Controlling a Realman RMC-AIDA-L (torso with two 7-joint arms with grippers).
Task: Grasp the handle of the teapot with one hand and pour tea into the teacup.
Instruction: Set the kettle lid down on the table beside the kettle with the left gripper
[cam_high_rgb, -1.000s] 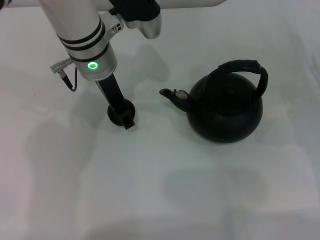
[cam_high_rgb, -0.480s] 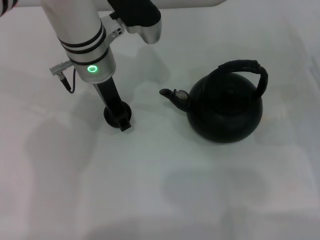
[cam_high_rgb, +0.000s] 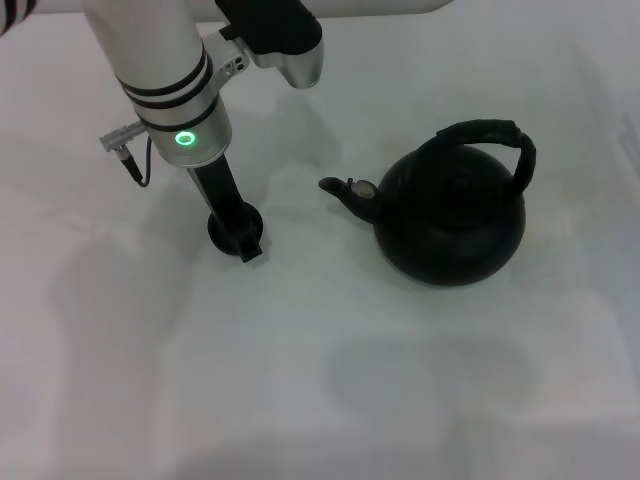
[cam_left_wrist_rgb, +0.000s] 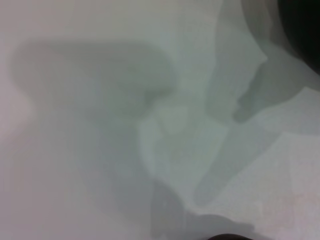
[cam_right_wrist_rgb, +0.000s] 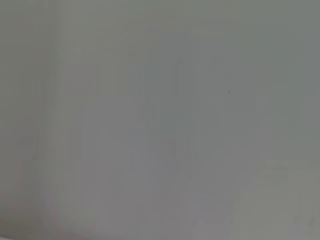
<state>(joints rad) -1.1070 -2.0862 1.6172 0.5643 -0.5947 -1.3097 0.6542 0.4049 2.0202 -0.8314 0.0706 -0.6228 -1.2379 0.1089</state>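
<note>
The black teapot (cam_high_rgb: 450, 218) stands on the white table right of centre, its short spout (cam_high_rgb: 343, 190) pointing left. Its arched, wrapped handle (cam_high_rgb: 488, 134) rises over the top, and nothing touches it. To the spout's left sits the small black teacup (cam_high_rgb: 236, 229). My left gripper (cam_high_rgb: 238, 232) reaches straight down onto the teacup, its dark fingers (cam_high_rgb: 222, 192) wide apart around the cup and hiding part of it. A dark edge of the teapot (cam_left_wrist_rgb: 302, 25) fills one corner of the left wrist view. My right gripper is out of view.
The white table (cam_high_rgb: 330, 380) carries only soft shadows in front of the teapot and teacup. My left arm's silver wrist with a green ring light (cam_high_rgb: 185, 138) hangs over the back left. The right wrist view holds only a plain pale surface (cam_right_wrist_rgb: 160, 120).
Over the last second my left gripper slid slightly left, away from the spout, taking the teacup along. The teapot has not moved.
</note>
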